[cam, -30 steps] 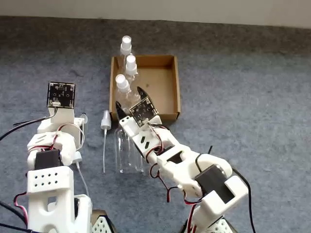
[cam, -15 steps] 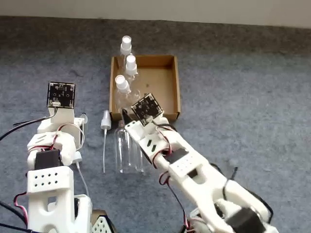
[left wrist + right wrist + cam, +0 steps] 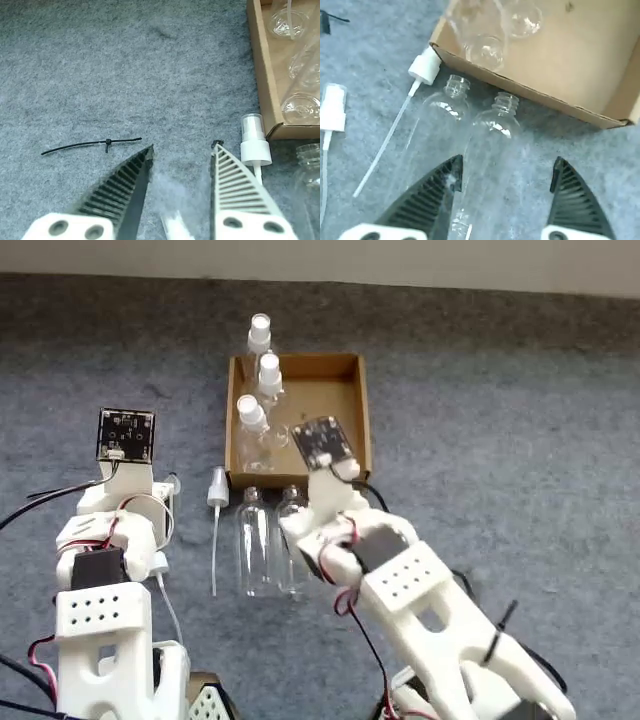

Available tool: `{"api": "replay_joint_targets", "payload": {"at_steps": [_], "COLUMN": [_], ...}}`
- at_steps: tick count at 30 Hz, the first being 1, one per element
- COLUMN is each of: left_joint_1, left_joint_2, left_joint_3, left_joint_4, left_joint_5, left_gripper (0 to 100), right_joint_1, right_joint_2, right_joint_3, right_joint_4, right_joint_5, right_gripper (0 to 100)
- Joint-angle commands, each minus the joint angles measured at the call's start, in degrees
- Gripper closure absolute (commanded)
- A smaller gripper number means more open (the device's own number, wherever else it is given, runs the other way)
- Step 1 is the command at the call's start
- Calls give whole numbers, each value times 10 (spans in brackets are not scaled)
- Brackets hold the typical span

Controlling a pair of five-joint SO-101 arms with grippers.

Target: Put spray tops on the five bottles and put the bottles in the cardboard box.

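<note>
Hovering spread open, the right end effector (image 3: 507, 167) straddles a capless bottle (image 3: 487, 140) on the desk (image 3: 500, 390), mid-frame in the high view; closing squarely across its body should stop it rolling. The left end effector (image 3: 182, 147) gapes beside a spray top (image 3: 255, 145). Farther up, the cardboard box (image 3: 362, 420) holds three capped bottles (image 3: 252, 412). No legible writing.

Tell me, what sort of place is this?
Probably a small robotics workbench or lab: two white arms with loose wiring, a grey felt-covered table, and clear bottles beside a cardboard box.
</note>
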Motion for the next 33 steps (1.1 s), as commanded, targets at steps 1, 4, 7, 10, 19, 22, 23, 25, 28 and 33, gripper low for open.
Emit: {"api": "replay_joint_targets", "payload": {"at_steps": [1,4,7,10,19,22,23,25,28,33], "left_joint_1": [7,7,8,9,9,9,9,10,10,10], "left_joint_2": [0,0,0,0,0,0,0,0,1,1], "left_joint_3": [-2,-2,-2,-2,-2,-2,-2,-2,-1,-1], "left_joint_4": [-11,-11,-11,-11,-11,-11,-11,-11,-11,-11], "left_joint_5": [5,5,5,5,5,5,5,5,5,5], "left_gripper": [818,818,818,818,818,818,818,818,818,818], "right_joint_1": [-1,-3,-3,-15,-15,-7,1,27,101,275], "right_joint_2": [81,140,179,207,281,287,286,273,233,144], "right_joint_3": [-124,-149,-149,-149,-135,-99,-85,-65,-38,22], "right_joint_4": [37,47,47,49,51,51,51,50,51,49], "right_joint_5": [-33,-34,-34,-34,-34,-35,-36,-52,-44,112], "right_gripper": [771,771,771,771,771,804,838,916,995,993]}}
